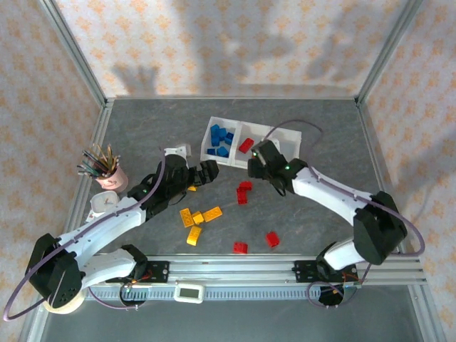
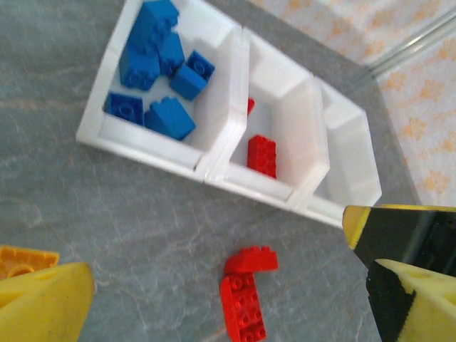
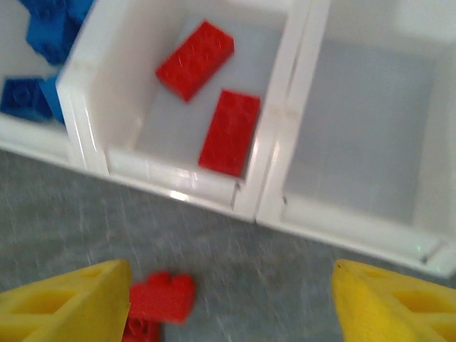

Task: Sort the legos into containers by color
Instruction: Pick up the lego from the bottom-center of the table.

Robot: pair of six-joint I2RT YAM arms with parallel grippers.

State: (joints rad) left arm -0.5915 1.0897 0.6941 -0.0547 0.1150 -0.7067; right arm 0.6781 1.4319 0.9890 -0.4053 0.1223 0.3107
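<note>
Right wrist view, entry one: your right jaws stood wide apart and empty, just short of the tray's middle compartment (image 3: 178,187), which held two red bricks (image 3: 229,132). Entry two: two touching red bricks (image 3: 160,299) lay on the tabletop (image 3: 85,228) beside one finger, the nearer brick's long axis toward the tray. Left jaws were wide and empty, judged farther off.

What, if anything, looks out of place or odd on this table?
Nothing looks broken or spilled. The blue bricks share one section of the tray and two red bricks the next, so no colour is misplaced. One untidy spot is just before the tray, where two loose red bricks lie askew, one seemingly tipped against the other.
</note>
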